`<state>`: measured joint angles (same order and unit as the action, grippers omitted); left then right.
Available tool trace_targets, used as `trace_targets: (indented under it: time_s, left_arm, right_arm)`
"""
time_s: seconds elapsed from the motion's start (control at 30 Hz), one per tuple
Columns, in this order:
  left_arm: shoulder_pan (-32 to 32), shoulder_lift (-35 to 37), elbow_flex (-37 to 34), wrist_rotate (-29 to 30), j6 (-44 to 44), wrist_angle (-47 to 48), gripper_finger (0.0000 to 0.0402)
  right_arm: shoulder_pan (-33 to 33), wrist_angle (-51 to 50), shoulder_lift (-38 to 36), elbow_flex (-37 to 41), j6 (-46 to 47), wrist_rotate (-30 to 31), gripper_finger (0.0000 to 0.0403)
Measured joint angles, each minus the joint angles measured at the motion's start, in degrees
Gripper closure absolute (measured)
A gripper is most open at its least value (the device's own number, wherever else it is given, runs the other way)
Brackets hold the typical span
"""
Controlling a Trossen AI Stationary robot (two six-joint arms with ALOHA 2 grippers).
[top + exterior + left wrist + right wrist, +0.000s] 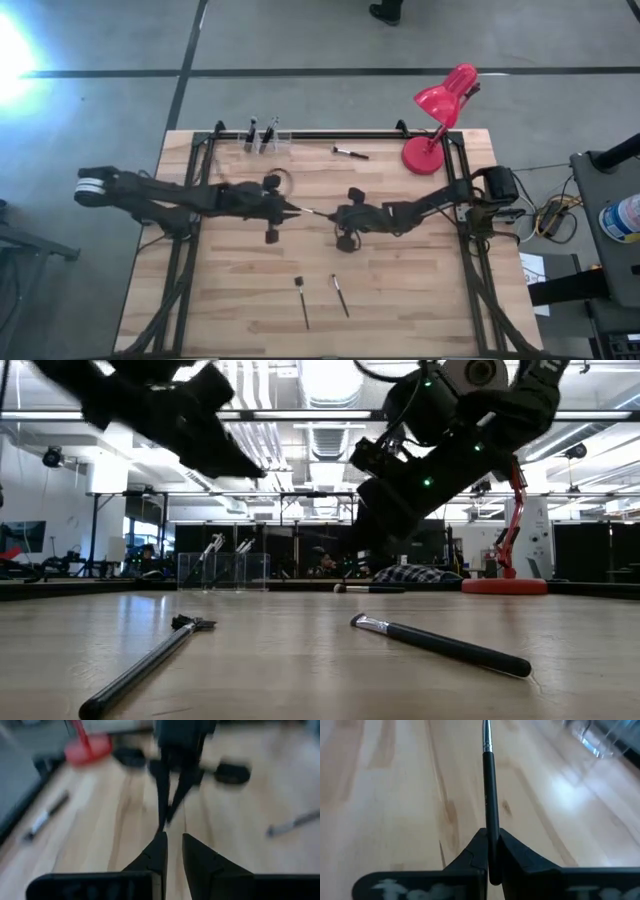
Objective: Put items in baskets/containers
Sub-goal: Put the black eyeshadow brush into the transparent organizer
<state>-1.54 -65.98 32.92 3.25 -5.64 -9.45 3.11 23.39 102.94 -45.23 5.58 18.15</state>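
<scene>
Right pincer: clamped on a brush, tip toward the left arm.
Left pincer: slightly parted, empty.
Risk: brush drops (mid-air handover) onto the counter if grips mistime.

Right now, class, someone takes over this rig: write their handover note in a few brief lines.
Right hand: shut on a makeup brush, mid-table.
Left hand: slightly open, empty, facing the right hand.
Clear organizer at the far edge already holds a few brushes.
Left: two brushes at the near edge, one beside the red lamp, plus the held one.
</scene>
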Motion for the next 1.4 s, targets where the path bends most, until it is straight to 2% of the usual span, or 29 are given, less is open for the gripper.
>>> trace_targets:
  time_s: [0.17,0.27,0.33,0.47,0.53,0.83,1.23,1.4]
  left_arm:
    - [-0.2,3.0,-15.2,-6.7,1.8,-33.6,0.0351]
    - [-0.5,3.1,-20.9,-7.5,4.0,-47.7,0.0351]
    - [-0.8,3.5,-22.4,-7.4,7.1,-52.0,0.0351]
    - [-0.9,4.5,-22.2,-7.4,12.7,-53.6,0.0351]
    - [-0.9,4.6,-21.2,-7.2,14.8,-53.7,0.0351]
    - [-0.7,4.5,-17.7,-7.2,16.7,-53.8,0.0351]
    - [0.6,4.4,-15.7,-7.5,15.7,-55.0,0.0351]
    - [1.0,2.0,-13.1,-7.7,15.3,-55.0,0.0351]
  right_arm:
    - [0.0,15.7,-0.1,4.3,0.8,0.0,0.0388]
    - [0.1,25.2,0.0,6.5,1.3,0.0,0.0388]
    - [0.4,31.3,0.0,7.3,0.6,0.0,0.0388]
    - [1.3,41.2,0.0,7.7,-1.5,0.0,0.0388]
    - [1.9,43.0,0.0,6.9,-2.4,0.0,0.0388]
    - [4.2,43.0,0.0,1.4,-6.1,-0.2,0.0388]
    - [4.2,42.8,0.0,0.2,-6.3,-0.2,0.0388]
    - [4.6,41.3,0.0,-1.1,-7.6,-0.3,0.0388]
